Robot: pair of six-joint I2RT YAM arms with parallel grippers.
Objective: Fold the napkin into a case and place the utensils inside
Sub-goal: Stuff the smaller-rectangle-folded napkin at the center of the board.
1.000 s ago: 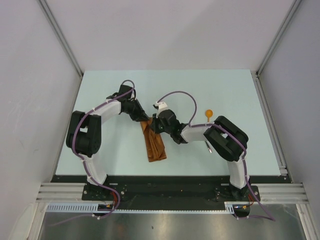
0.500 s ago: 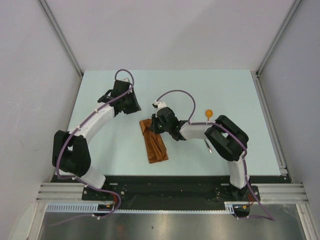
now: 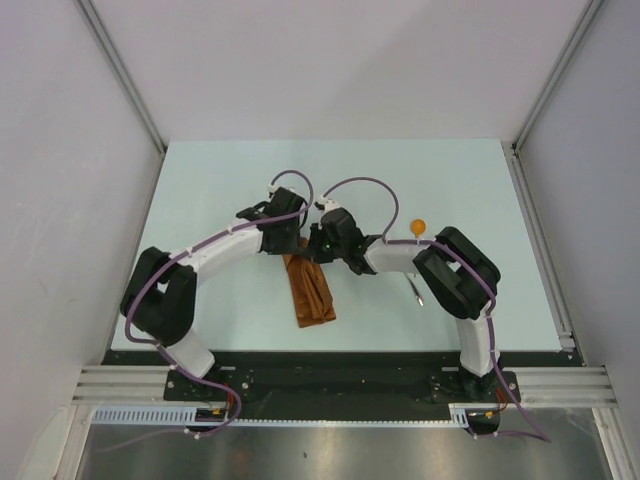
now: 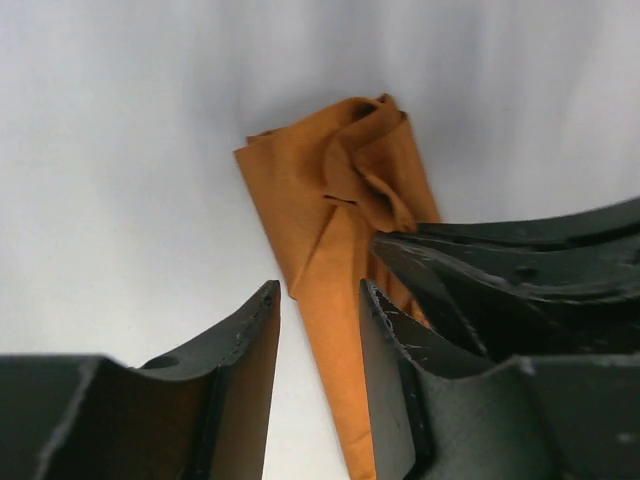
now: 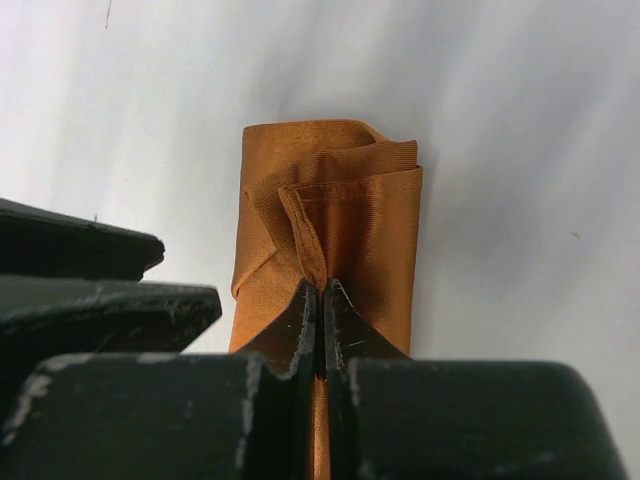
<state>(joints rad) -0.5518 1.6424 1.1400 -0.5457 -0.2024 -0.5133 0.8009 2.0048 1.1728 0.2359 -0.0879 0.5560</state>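
Observation:
The napkin (image 3: 309, 291) is folded into a narrow rust-orange case on the table, its far end under both grippers. My right gripper (image 3: 318, 246) is shut on a raised fold at the case's far end, seen up close in the right wrist view (image 5: 320, 290) on the cloth (image 5: 350, 210). My left gripper (image 3: 292, 240) is open just left of it; in the left wrist view (image 4: 318, 305) its jaws straddle the edge of the cloth (image 4: 335, 220). The spoon's orange bowl (image 3: 418, 227) shows behind the right arm. The fork (image 3: 412, 291) lies partly hidden beside that arm.
The right arm's elbow (image 3: 455, 270) lies over the table's right middle, close to the utensils. My right gripper's fingers (image 4: 520, 260) crowd the left wrist view, and the left fingers (image 5: 80, 270) show in the right wrist view. Grey walls enclose the table.
The left gripper left the napkin, moved a little away, then came back beside the right gripper at the cloth's far end. The right gripper kept its pinch and shifted slightly farther.

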